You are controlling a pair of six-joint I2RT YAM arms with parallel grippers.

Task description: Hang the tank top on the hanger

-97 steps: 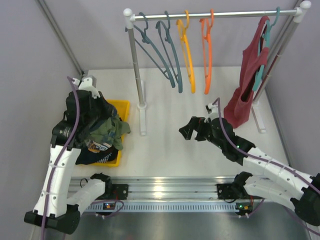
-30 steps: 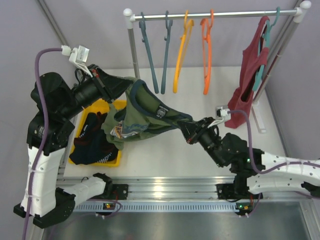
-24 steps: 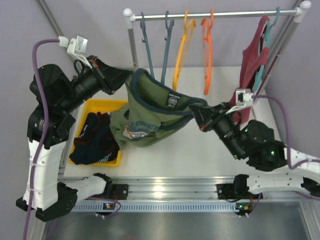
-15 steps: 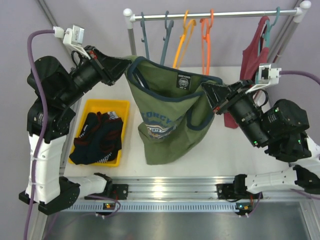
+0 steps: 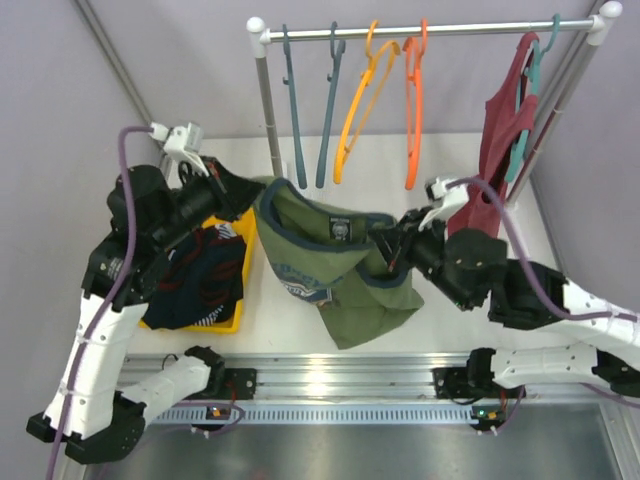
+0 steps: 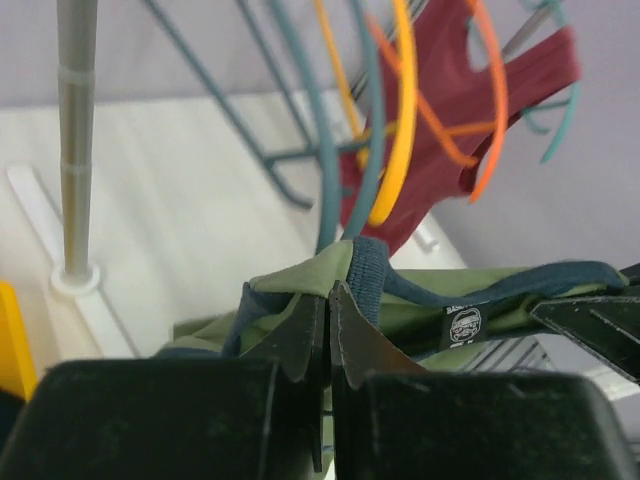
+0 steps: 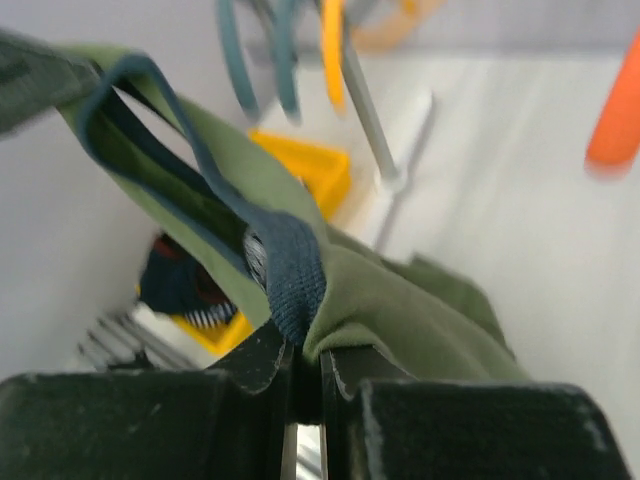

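Here, the bench [image 5: 330, 165] is carrying a clothes rack [image 5: 430, 28], and the tank top [image 5: 340, 270] is hanging slack between the two arms in front of that rack. Its lower part is sagging toward the near edge; whether the hem is touching the bench is not clear. The cloth is looking light, soft and floppy, so it is likely going to droop wherever nothing is supporting it. The firmer navy trim at the straps is offering the surest hold. The hanger [image 5: 412, 110] is hanging on the rail behind, apart from the cloth. The left end effector [image 6: 328, 300] is pinching a trimmed strap, its jaws nearly together. The right end effector [image 7: 303, 345] is clamping another trimmed edge just as tightly. The overhead view is giving the whole spread and the gap to the hanger. Only the wrist views are showing trim caught between the fingers.
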